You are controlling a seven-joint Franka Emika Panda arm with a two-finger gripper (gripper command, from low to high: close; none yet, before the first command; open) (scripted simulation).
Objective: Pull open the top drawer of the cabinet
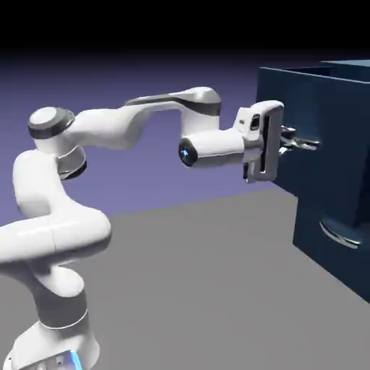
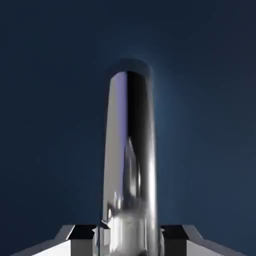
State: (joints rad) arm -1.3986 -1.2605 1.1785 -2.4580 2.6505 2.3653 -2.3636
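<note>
Cabinet on the right; top drawer sticks out past the lower front, box rim showing, so partly open. Probably some pull left, can't tell how much. Gripper at its near face, fingers narrow, clamped on the handle.

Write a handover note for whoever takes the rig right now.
Gripper: jaws shut on the top drawer's silver handle, one finger on either side.
Top drawer: stands out from the cabinet, its upper rim showing.
Lower drawer: closed, its handle untouched.
Done: handle gripped, drawer partly open.
Left: probably pull further if full opening is wanted, then release.
</note>
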